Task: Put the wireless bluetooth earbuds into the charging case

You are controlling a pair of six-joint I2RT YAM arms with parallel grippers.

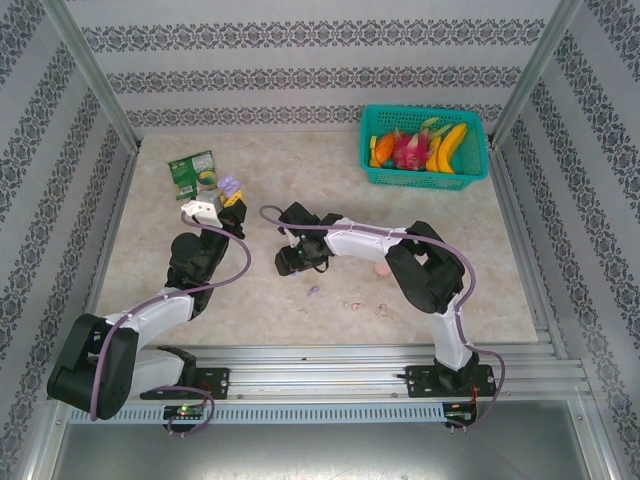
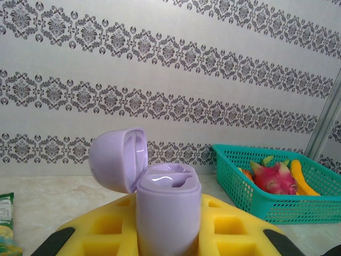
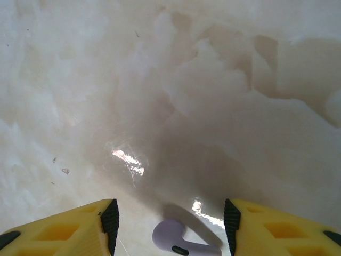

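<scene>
Glossy beige marbled tabletop (image 1: 330, 190), flat, boxed in by damask-striped wallpaper (image 2: 160, 64). Far right: teal plastic lattice basket (image 1: 470, 178), rectangular, heaped with fruit: yellow bananas, scaly pink dragon fruit (image 2: 274, 178). Far left: crinkly green packet (image 1: 190, 170), lying flat. Left gripper (image 1: 222, 205) raised just near-right of packet, waffle-moulded yellow fingers (image 2: 229, 224) clenched on smooth lilac charging case (image 2: 168, 213). Case upright, a rounded cylinder with glossy recessed top, domed lid hinged open to the left. Right gripper (image 1: 290, 258) low over table centre, released, yellow black-edged fingers (image 3: 80, 226) spread wide. Lilac earbud (image 3: 178, 241) lying on table between them: round bulb, short stem, dark oval patch where they meet, contact with either finger unclear. Right of that gripper: small pink round disc (image 1: 381, 270). Nearer, loose on table: tiny lilac bit (image 1: 313, 291) and pale pink bits (image 1: 380, 309), too small for shape.
</scene>
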